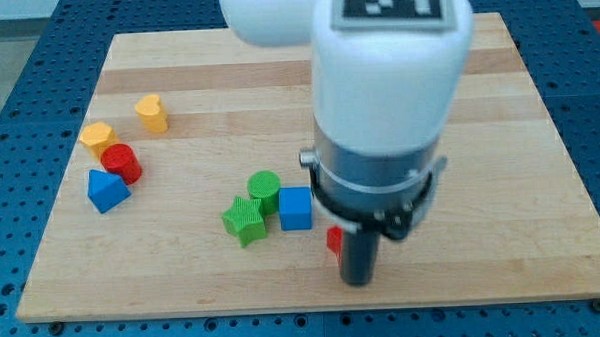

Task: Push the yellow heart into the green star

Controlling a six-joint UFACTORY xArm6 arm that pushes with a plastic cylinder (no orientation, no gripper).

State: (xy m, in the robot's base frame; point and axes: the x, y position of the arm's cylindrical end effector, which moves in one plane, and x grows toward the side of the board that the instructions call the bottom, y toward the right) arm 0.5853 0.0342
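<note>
The yellow heart [152,113] lies at the view's upper left of the wooden board. The green star [245,219] lies near the board's middle bottom, touching a green cylinder [265,190] and close to a blue cube [295,208]. My tip [358,280] rests on the board near the bottom edge, right of the blue cube and far to the right of the yellow heart. A red block [334,242] sits right against the rod's left side, mostly hidden by it.
A yellow hexagon block [97,137], a red cylinder [122,163] and a blue triangular block [108,189] cluster at the left. The arm's large white body [387,75] covers the board's upper middle. The wooden board [499,132] lies on a blue perforated table.
</note>
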